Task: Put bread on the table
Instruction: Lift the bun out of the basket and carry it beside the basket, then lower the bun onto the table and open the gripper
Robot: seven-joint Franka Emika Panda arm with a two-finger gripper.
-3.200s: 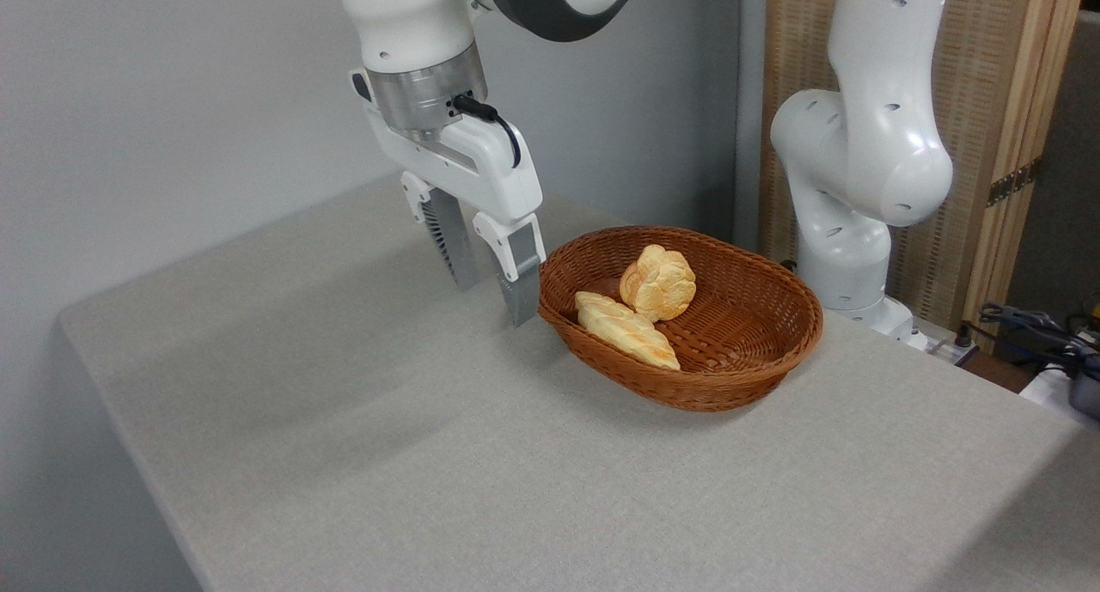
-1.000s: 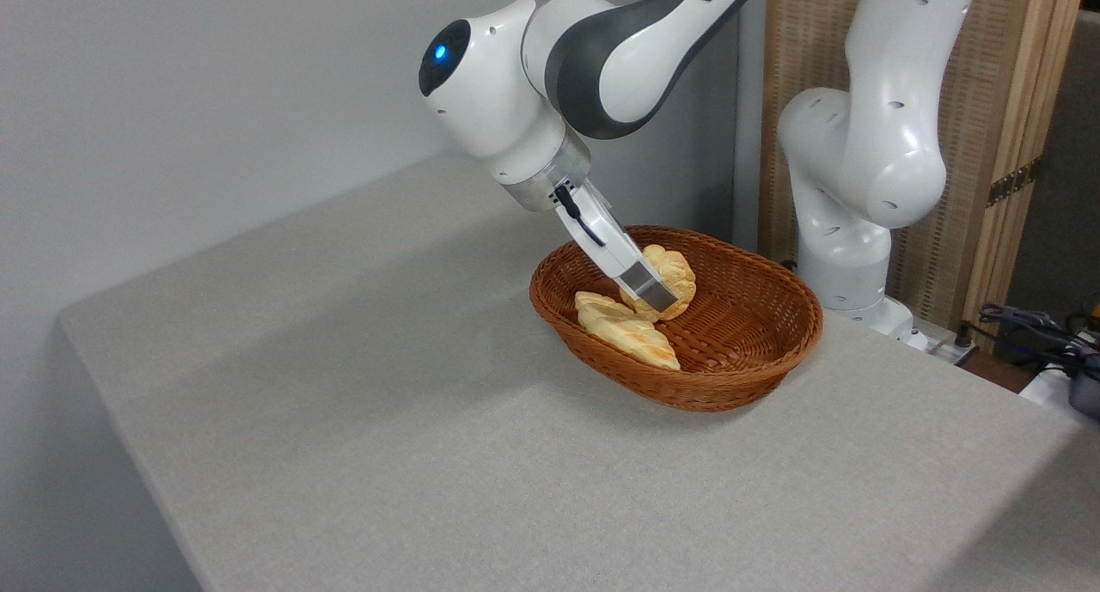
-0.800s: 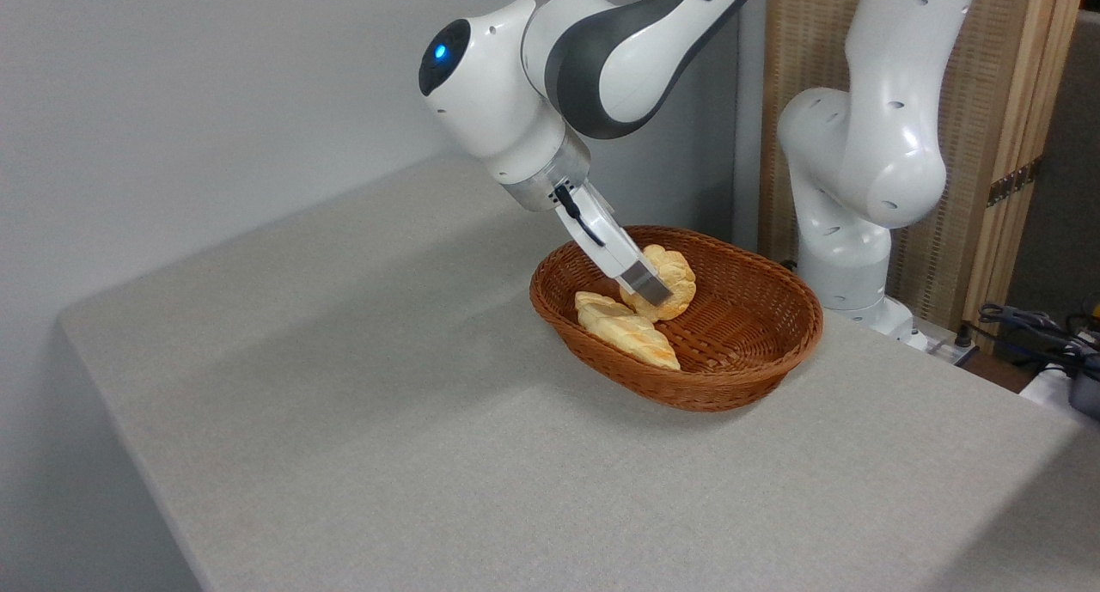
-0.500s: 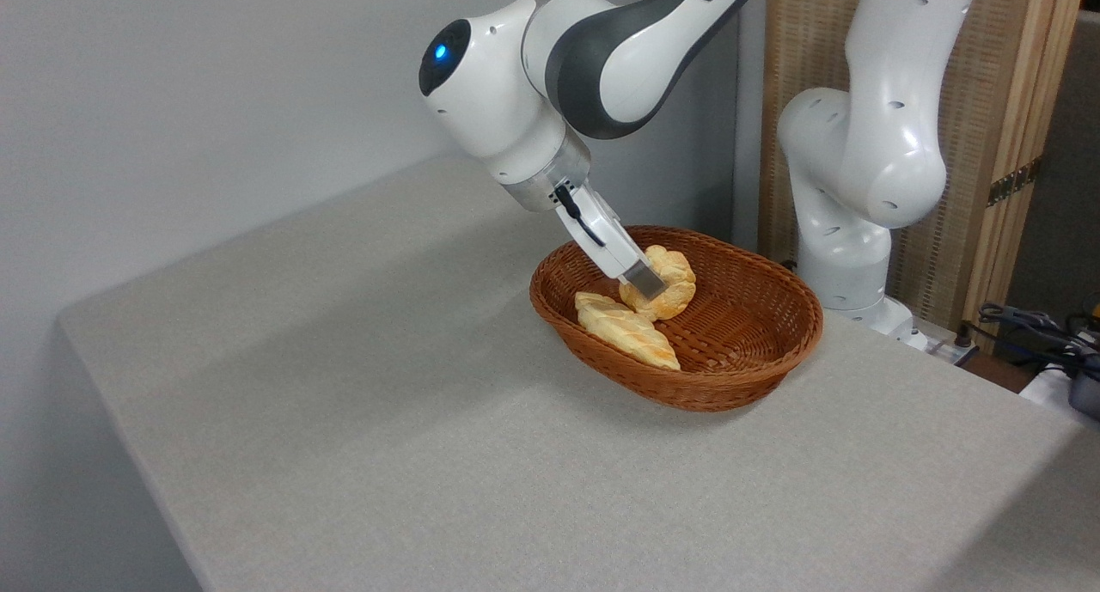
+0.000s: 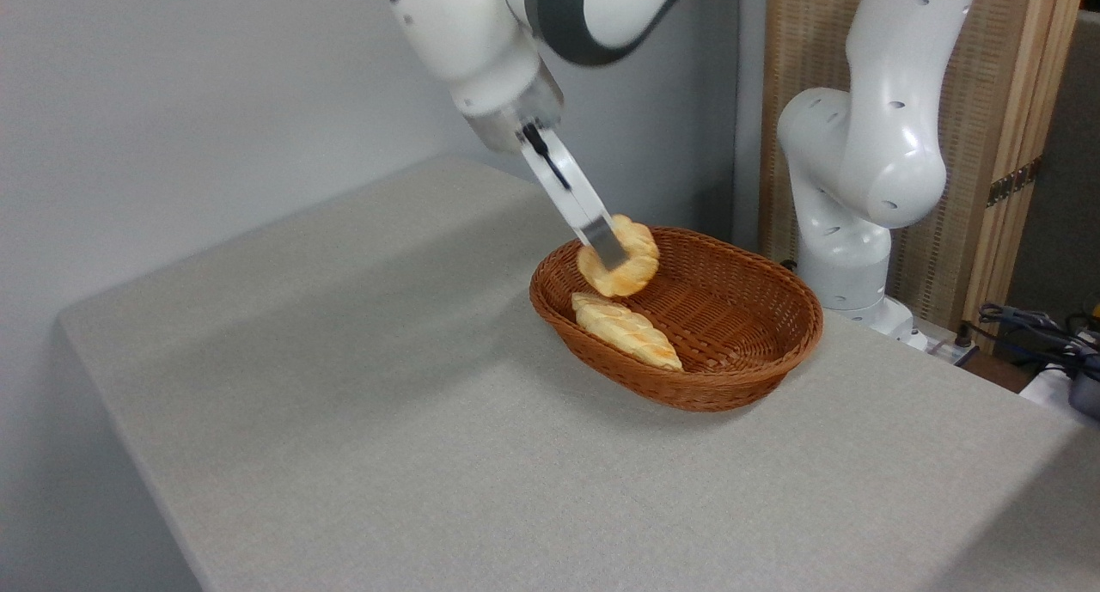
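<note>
No brand, label or writing legible anywhere in the view. Wicker basket (image 5: 756,317), brown, oval, sits on the grey cloth table (image 5: 387,403) toward its far right side. Inside the basket: one long braided loaf (image 5: 627,330), pale gold, lying flat on the basket floor along the near-left wall. The bun (image 5: 620,261), round, golden-orange with pale creases, is held in the air over the left end of the basket, at about rim height, above the loaf and not touching it; slightly motion-blurred. Gripper (image 5: 612,250) comes in tilted from the upper left, wrist up near the top edge of the frame. One finger (image 5: 604,244), grey-tipped, lies across the front face of the bun; the other is hidden behind the bun. Fingers closed on the bun, held between them. A black cable runs along the white gripper body just under the wrist flange. The arm base (image 5: 851,188), white, stands at the back right just behind the basket, in front of a wooden slatted screen (image 5: 988,102). Some dark cables (image 5: 1040,330) lie past the table's right edge; detail too small to tell. Bun not yet on the table: nothing but the basket rests on the cloth in the visible area.
</note>
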